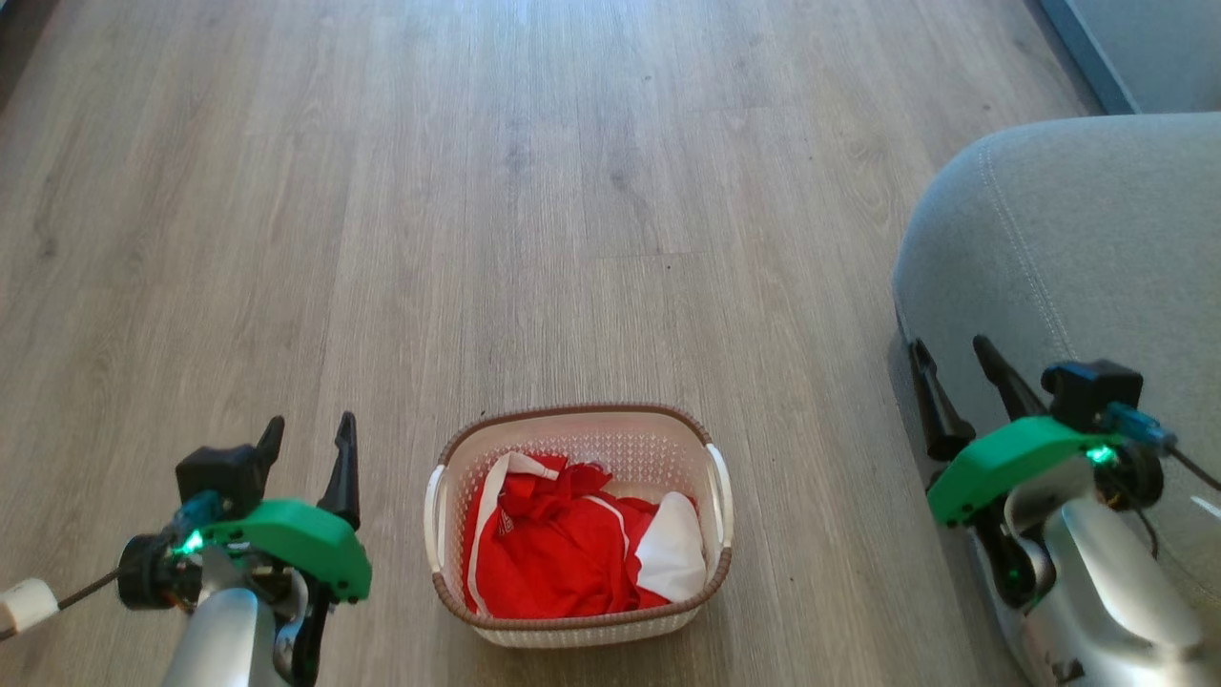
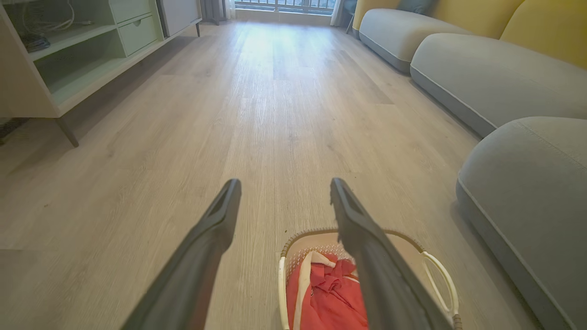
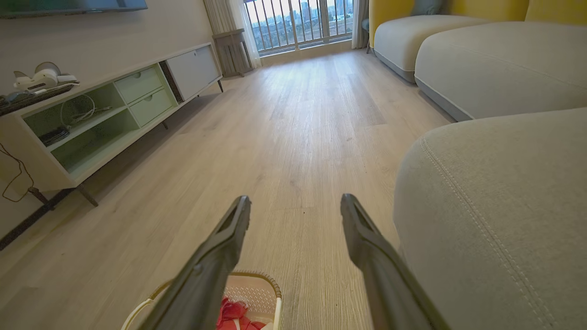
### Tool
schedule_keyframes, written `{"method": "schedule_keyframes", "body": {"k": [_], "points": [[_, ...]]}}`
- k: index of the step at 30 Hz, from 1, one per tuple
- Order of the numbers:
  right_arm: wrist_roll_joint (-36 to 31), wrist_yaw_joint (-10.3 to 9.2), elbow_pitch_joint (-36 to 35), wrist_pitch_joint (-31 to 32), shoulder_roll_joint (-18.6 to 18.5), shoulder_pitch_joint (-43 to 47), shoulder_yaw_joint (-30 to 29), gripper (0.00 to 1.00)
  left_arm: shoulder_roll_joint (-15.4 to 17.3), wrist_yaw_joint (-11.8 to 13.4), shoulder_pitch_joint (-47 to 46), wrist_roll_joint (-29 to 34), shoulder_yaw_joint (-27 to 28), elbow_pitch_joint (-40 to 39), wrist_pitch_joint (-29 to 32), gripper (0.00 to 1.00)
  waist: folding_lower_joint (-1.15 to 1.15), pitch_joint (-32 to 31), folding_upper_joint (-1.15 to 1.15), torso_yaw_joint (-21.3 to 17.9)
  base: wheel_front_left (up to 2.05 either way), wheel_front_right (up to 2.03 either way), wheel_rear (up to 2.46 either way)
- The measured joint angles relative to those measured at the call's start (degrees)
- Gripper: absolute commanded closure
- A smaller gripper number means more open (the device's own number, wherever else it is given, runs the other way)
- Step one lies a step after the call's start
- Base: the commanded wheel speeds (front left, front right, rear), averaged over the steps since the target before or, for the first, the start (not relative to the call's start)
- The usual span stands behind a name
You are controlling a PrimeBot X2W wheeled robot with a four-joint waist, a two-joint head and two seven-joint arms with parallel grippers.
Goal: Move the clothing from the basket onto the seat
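Zero progress: clothing (image 1: 563, 558) sits wholly in basket (image 1: 572, 412), none on seat (image 1: 1078, 239); my left hand (image 1: 310, 425) and right hand (image 1: 949, 345) both spread, holding nothing, whole transfer left.

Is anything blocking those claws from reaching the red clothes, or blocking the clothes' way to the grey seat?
Nothing visible. The clothing lies uncovered in the open-topped basket, with the left gripper and right gripper open and empty on either side. Only wood floor lies between basket and seat.
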Motion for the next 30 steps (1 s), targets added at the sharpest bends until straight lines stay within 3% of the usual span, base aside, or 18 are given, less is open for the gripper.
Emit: {"method": "schedule_keyframes", "body": {"k": [13, 30], "points": [[-8.1, 0.0, 1.2, -2.1, -0.8, -1.9, -0.2, 0.0, 0.1, 1.0, -1.3, 7.8, 1.4, 1.1, -1.8, 0.0, 0.0, -0.1, 0.0, -0.2, 0.0, 0.0, 0.0], [-8.6, 0.0, -0.9, -2.3, -0.7, -2.4, -2.9, 0.0, -0.5, 0.0, -1.4, 7.6, 4.2, 0.1, -1.8, 0.0, 0.0, 0.0, 0.0, -0.4, 0.0, 0.0, 0.0]]}}
